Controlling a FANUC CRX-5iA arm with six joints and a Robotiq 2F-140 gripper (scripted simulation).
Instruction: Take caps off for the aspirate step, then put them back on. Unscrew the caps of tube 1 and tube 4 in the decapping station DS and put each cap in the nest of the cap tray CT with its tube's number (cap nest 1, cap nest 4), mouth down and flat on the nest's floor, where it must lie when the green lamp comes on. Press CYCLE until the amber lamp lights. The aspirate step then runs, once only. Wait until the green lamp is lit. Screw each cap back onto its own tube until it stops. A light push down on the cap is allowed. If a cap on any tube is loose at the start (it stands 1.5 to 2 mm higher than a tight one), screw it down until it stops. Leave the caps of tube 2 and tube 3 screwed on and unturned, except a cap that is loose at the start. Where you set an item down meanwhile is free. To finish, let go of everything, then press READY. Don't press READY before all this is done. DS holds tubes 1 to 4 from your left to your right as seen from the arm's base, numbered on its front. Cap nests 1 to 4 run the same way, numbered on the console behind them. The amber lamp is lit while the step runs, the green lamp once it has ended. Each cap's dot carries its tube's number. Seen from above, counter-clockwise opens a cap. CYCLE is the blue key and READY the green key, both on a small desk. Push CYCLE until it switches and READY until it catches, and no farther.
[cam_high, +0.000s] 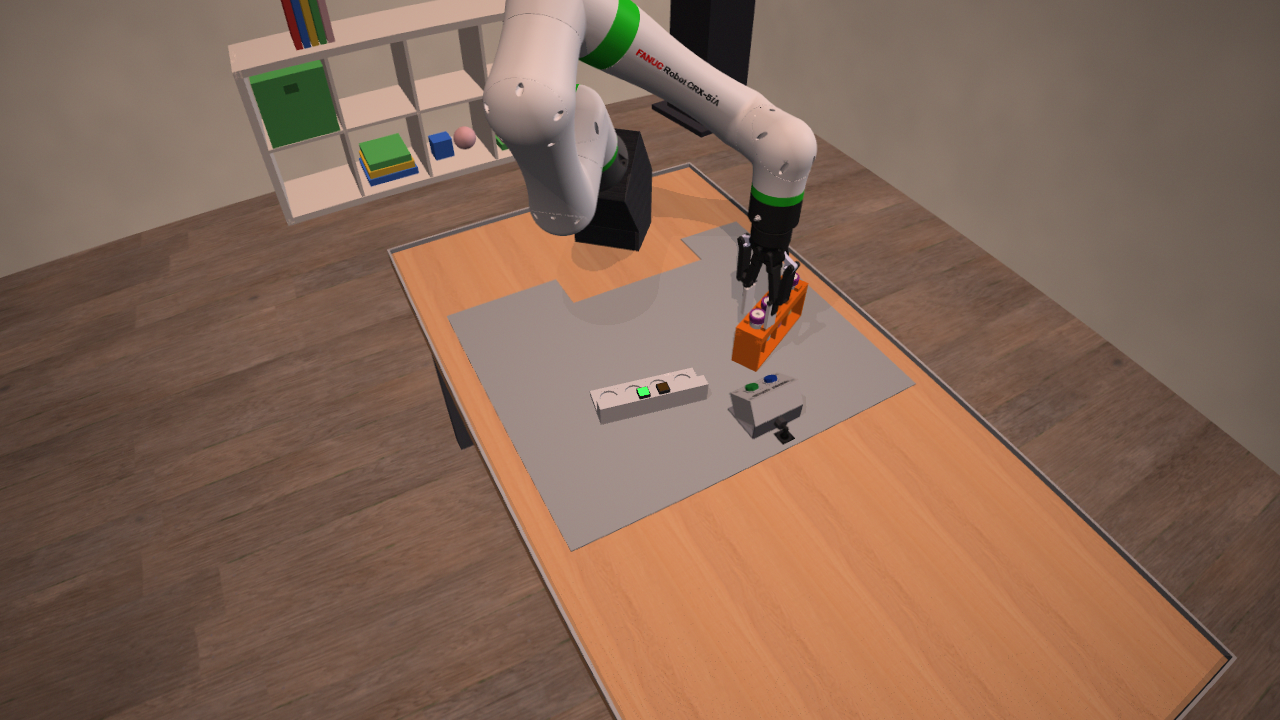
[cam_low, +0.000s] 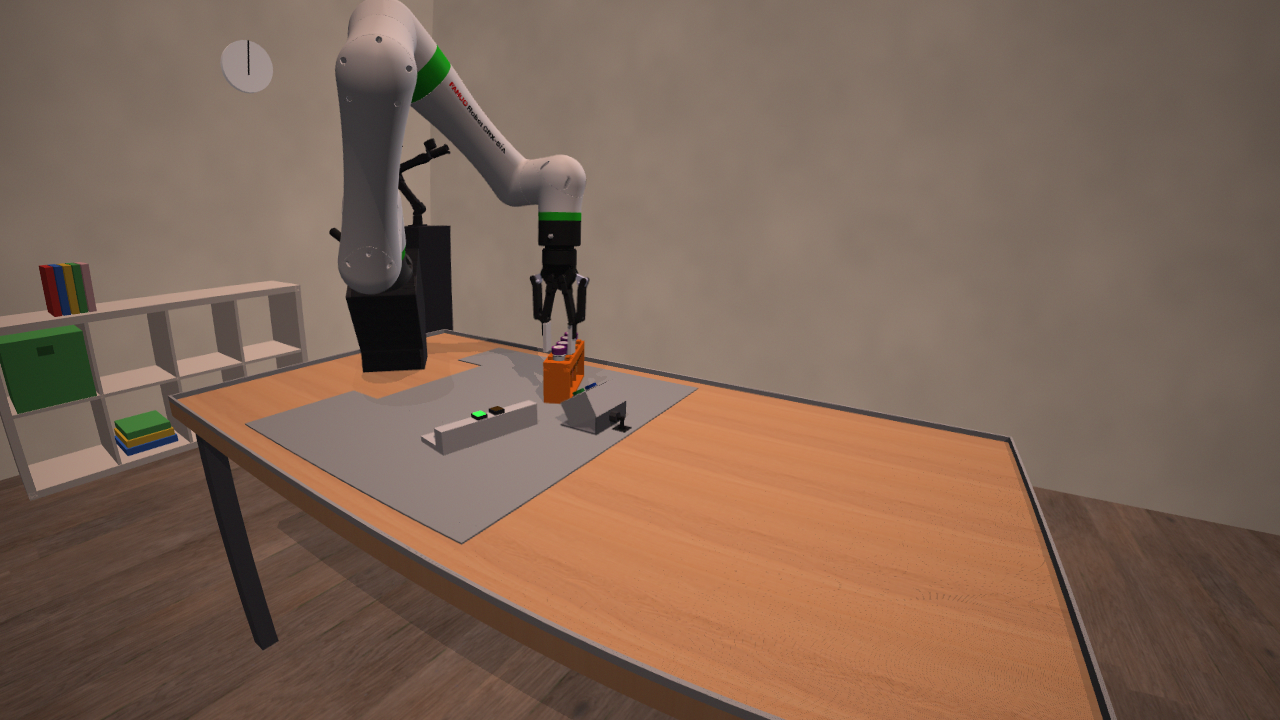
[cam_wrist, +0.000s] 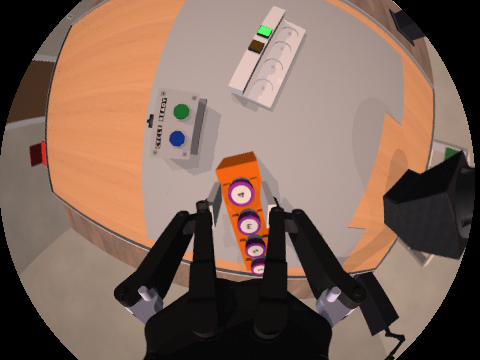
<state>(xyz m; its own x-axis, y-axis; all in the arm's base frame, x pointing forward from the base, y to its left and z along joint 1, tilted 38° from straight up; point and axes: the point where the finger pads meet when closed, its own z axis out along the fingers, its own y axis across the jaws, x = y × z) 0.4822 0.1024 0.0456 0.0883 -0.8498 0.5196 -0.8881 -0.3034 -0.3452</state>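
Four capped tubes (cam_wrist: 240, 192), four cap nests (cam_wrist: 270, 67), two lamps (cam_wrist: 264, 31), two keys (cam_wrist: 180, 112), one tool (cam_wrist: 242, 223)
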